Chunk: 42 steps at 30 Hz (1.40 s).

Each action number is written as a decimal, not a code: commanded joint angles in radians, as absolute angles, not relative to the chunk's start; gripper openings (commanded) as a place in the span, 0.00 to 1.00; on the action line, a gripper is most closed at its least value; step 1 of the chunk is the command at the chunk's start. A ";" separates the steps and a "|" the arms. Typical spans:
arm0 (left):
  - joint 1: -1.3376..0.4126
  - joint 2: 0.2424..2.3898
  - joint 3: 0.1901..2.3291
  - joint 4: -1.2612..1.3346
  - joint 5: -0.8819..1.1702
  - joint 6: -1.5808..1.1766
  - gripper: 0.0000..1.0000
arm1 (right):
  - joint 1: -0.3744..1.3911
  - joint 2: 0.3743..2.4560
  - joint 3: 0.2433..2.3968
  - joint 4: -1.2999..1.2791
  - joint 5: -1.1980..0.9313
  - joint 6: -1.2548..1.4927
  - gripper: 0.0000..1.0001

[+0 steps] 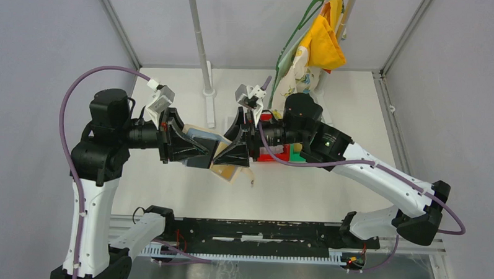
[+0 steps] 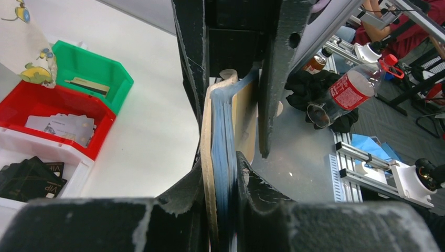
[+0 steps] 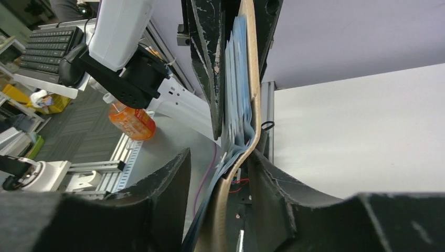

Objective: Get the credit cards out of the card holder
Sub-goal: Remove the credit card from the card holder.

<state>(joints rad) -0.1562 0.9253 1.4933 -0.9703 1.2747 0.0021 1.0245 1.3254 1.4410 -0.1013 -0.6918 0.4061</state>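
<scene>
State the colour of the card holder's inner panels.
Pale blue inside the tan card holder; left wrist view.

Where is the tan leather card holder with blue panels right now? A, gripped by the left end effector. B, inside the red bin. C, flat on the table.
A: the left end effector is shut on the tan leather card holder, seen edge-on in its wrist view.

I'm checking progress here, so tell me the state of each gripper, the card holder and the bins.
left gripper: shut on the card holder.
right gripper: open, jaws straddling the holder's other end.
card holder: lifted off the table, blue layers between tan covers.
red bin: holds pale cards.
green bin: holds one flat tan item.
white bin: holds black cards.
</scene>
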 commanded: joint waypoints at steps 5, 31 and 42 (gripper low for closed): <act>-0.155 0.941 1.494 -1.040 1.314 0.062 0.24 | 1.037 1.328 1.351 0.123 -0.733 0.485 0.16; -0.156 0.933 1.457 -1.033 1.371 -0.010 0.44 | 1.035 1.144 1.038 0.558 -0.575 0.722 0.00; -0.156 0.935 1.463 -0.989 1.350 -0.048 0.02 | 1.035 1.179 1.097 0.520 -0.646 0.697 0.05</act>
